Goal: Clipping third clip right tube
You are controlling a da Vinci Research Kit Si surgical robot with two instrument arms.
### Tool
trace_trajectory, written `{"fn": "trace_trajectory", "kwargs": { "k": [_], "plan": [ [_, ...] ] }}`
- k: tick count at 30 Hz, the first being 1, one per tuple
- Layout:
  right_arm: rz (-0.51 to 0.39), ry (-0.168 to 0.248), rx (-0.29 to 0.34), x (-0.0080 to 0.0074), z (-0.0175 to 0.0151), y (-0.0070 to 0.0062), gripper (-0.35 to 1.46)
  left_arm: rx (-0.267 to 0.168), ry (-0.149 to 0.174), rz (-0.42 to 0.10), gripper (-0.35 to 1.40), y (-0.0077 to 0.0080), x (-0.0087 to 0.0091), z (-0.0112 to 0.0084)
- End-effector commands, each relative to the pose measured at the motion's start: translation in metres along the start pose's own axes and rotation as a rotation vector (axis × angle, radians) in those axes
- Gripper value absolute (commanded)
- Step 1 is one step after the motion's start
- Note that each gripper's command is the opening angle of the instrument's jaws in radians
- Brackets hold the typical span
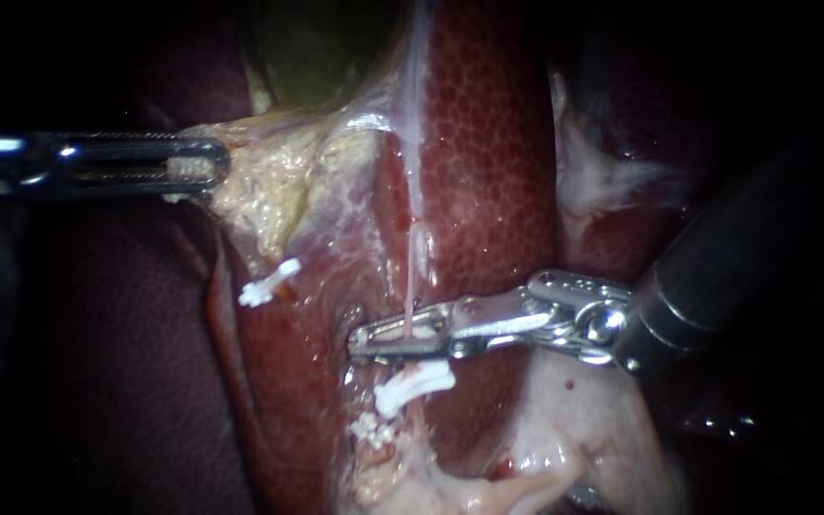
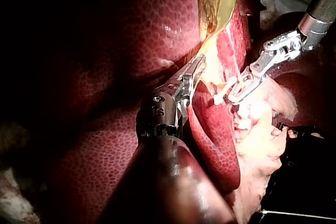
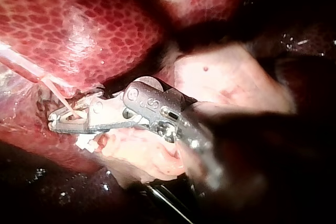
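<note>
A thin pale tube (image 1: 415,257) runs down across the red liver (image 1: 488,143). My right instrument (image 1: 388,339) comes in from the right, and its narrow jaws lie closed across this right tube, with something white between them. Just below the jaws sit a white clip (image 1: 414,383) and a second white clip (image 1: 371,429). A third white clip (image 1: 269,283) sits on the tissue further left. My left instrument (image 1: 204,167) is shut on yellowish tissue at the gallbladder (image 1: 317,48) and holds it to the left. In the right wrist view the tube (image 3: 59,98) enters the right instrument's jaws (image 3: 65,120).
Pale fatty tissue (image 1: 574,429) lies under the right instrument's shaft. A dark liver lobe (image 1: 126,362) fills the lower left. In the left wrist view my left instrument (image 2: 194,74) grips tissue beside the right instrument (image 2: 239,90).
</note>
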Motion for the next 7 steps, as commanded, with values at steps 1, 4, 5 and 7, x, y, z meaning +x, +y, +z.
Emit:
{"fn": "trace_trajectory", "kwargs": {
  "k": [1,4,5,7],
  "plan": [
    [0.001,-0.001,0.002,0.0,0.0,-0.0001,-0.35,0.0,0.0,0.0,-0.18,0.0,0.0,0.0],
    [0.0,-0.002,0.004,0.0,0.0001,-0.0001,-0.35,0.0,0.0,0.0,-0.18,0.0,0.0,0.0],
    [0.0,-0.002,0.004,0.0,0.0001,-0.0001,-0.35,0.0,0.0,0.0,-0.18,0.0,0.0,0.0],
    [0.004,-0.003,0.007,0.0,0.0001,-0.0001,-0.35,0.0,0.0,0.0,-0.18,0.0,0.0,0.0]
  ]
}}
